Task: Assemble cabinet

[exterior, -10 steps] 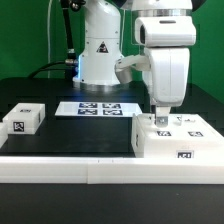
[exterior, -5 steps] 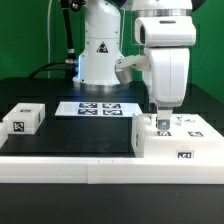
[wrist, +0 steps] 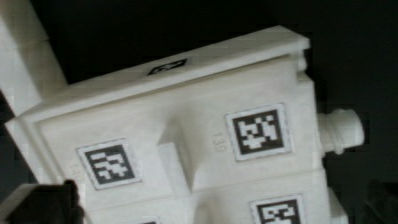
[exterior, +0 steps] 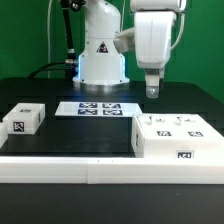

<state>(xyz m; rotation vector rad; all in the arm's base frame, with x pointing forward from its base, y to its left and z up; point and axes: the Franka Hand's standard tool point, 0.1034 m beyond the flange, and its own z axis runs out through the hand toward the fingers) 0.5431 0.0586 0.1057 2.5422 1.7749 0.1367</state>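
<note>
Hand [exterior: 152, 90]: up in the air, holds nothing; spread wide.
Cabinet box [exterior: 178, 138]: sits just under the hand.
Small block [exterior: 22, 119]: far from the hand, not joined yet.

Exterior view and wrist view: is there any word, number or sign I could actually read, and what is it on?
No readable words in either view; just a faint number, perhaps 130, on the cabinet in the wrist view.
Robot base: black triangle sign, too small to read.
Cabinet, small block, marker board: black-and-white square tags, patterns only, no letters.
</note>
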